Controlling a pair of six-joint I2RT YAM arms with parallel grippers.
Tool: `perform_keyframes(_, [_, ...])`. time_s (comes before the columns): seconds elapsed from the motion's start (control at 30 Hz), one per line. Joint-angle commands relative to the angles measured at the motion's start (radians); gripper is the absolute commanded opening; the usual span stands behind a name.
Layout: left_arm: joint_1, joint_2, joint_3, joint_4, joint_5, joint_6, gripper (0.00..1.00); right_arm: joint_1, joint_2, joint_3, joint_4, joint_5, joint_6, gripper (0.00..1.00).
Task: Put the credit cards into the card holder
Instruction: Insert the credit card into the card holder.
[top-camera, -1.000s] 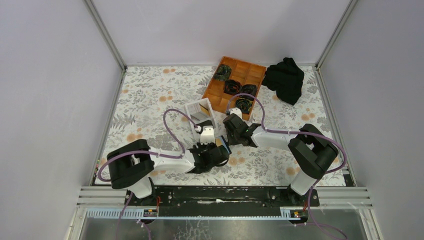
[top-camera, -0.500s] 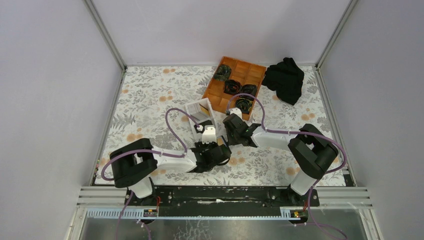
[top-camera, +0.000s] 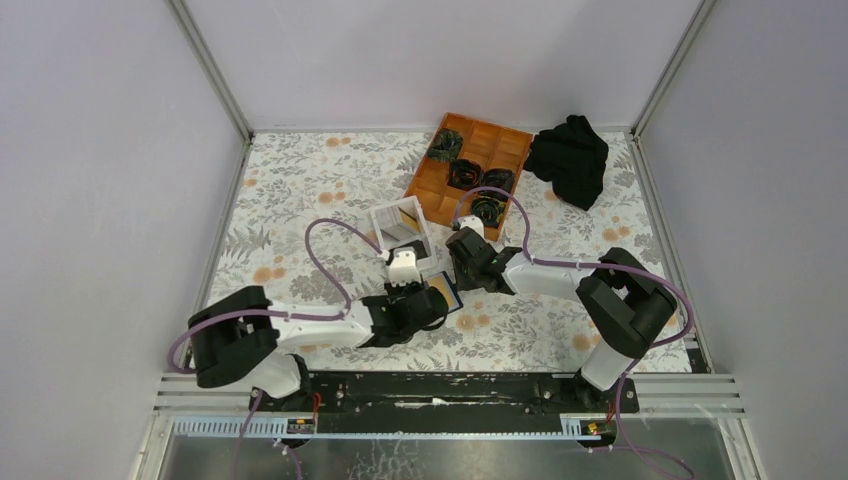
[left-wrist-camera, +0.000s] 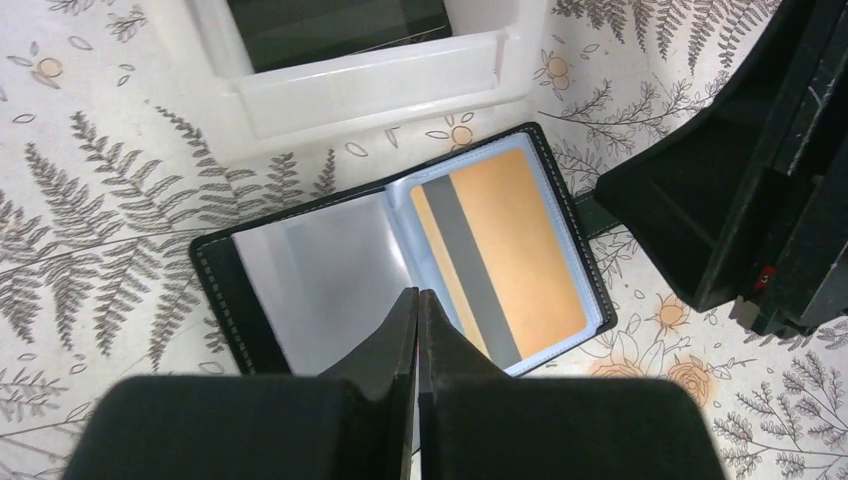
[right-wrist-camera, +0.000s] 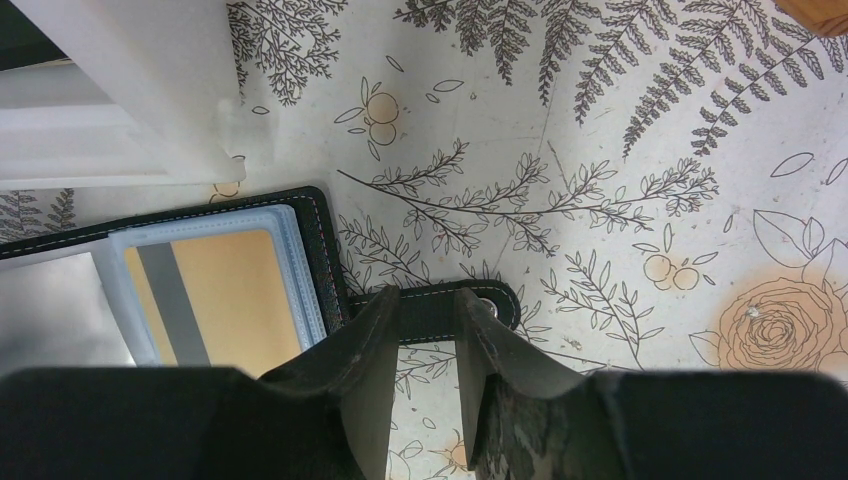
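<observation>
- Black stitched folding card holder lies opened flat on the floral-patterned surface. In the left wrist view its long axis runs roughly from 8 to 2 o'clock.
- One orange-tan credit card with a grey stripe sits in the clear pocket on the 3 o'clock half. Its long axis runs from 11 to 5 o'clock. The pocket on the 9 o'clock half shows no card.
- Left hand: fingers pressed together, nothing between them. The tips point to 12 o'clock over the centre fold, making this the nearer arm to the vacant pocket.
- Right hand: fingers partly apart, straddling the holder's short black strap tab at the 3 o'clock edge. Whether the tips press on the tab cannot be told.
- White open-topped plastic box stands just beyond the holder at 12 o'clock. Its contents cannot be made out.
- Judgement: the next card should enter the 9 o'clock pocket, and the left hand must fetch one first.
</observation>
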Motion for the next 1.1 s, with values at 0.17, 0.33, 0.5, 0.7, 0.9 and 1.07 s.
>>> perform_keyframes(0.17, [-0.013,-0.081,-0.066,-0.082,-0.032,-0.060,0.00,0.003,0.005,-0.016,-0.025,-0.015,-0.006,0.38])
perform_keyframes(0.33, [-0.026,-0.072,-0.070,-0.127,-0.027,-0.093,0.00,0.005,-0.049,-0.009,-0.026,-0.008,-0.016,0.40])
perform_keyframes(0.5, [-0.029,-0.067,-0.098,-0.126,-0.011,-0.119,0.00,0.012,-0.096,-0.003,-0.037,0.001,-0.023,0.42])
perform_keyframes(0.7, [-0.030,-0.041,-0.105,-0.122,0.004,-0.129,0.00,0.047,-0.159,-0.004,-0.038,0.006,-0.017,0.43])
perform_keyframes(0.9, [-0.029,-0.056,-0.118,-0.108,0.004,-0.127,0.00,0.071,-0.159,-0.002,-0.034,-0.034,0.005,0.43])
perform_keyframes(1.07, [-0.030,-0.064,-0.125,-0.108,0.005,-0.131,0.00,0.084,-0.123,-0.017,-0.008,-0.062,0.023,0.43])
